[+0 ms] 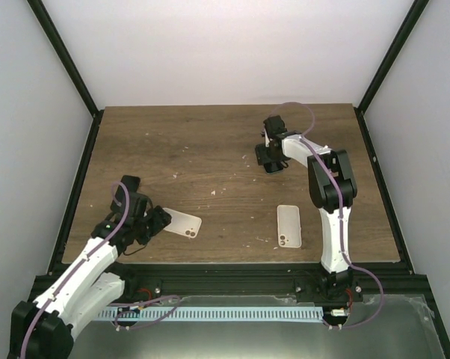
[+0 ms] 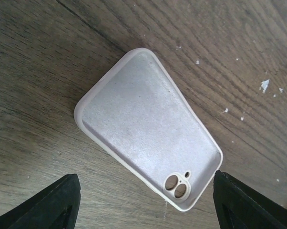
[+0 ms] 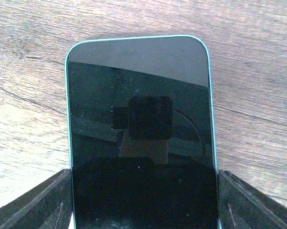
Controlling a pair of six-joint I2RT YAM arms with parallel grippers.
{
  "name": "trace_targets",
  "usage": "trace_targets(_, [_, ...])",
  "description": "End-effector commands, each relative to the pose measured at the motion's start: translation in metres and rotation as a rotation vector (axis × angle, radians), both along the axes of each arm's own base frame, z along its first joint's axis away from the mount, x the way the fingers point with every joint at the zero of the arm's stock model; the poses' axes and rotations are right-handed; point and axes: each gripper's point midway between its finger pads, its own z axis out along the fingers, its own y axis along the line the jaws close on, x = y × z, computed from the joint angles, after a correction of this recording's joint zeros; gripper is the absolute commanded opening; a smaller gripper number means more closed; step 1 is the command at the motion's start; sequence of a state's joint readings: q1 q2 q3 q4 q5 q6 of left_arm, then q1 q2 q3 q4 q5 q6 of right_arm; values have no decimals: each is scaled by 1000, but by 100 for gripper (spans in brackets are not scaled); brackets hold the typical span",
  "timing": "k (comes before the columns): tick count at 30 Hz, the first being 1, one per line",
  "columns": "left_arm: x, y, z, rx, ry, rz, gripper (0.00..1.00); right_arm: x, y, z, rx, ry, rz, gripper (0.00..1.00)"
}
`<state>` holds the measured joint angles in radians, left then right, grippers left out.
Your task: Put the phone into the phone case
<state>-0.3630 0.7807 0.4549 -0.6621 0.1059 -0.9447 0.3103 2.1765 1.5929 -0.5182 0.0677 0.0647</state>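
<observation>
Black and glossy, the phone (image 3: 141, 119) lies on the worktop (image 1: 210, 149), upper right of centre, flanked by our right pincer (image 3: 143, 174); it has the phone in its grip. Our left pincer (image 2: 146, 175) stands open at one end of a cream phone case (image 2: 143, 129) at lower left.

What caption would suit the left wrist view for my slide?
Cream phone case lying hollow side up on the wooden table, camera cutout toward the open left gripper.
</observation>
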Motion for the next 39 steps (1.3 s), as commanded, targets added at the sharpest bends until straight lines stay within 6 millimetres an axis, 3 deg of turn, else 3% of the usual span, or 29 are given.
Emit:
trace_targets(1, [4,0,-9,8,-3,3,76,-10,2,-12,-63,46,13,74])
trace_targets(10, [10,-2,-28,3,-9,17,63,-43,13,12,19,39,-31,69])
trace_targets(17, [23,-4,-33,20,-19,15,55,-90,19,10,68,81,-52,66])
trace_targets(25, [31,-10,-49,31,21,-8,45,-128,26,15,136,95,-49,63])
trace_targets(34, [45,-44,-48,-25,9,-182,16,-158,39,37,235,87,-21,61])
trace_targets(39, [52,-69,-45,-28,8,-332,6,-170,44,56,295,61,-12,60])
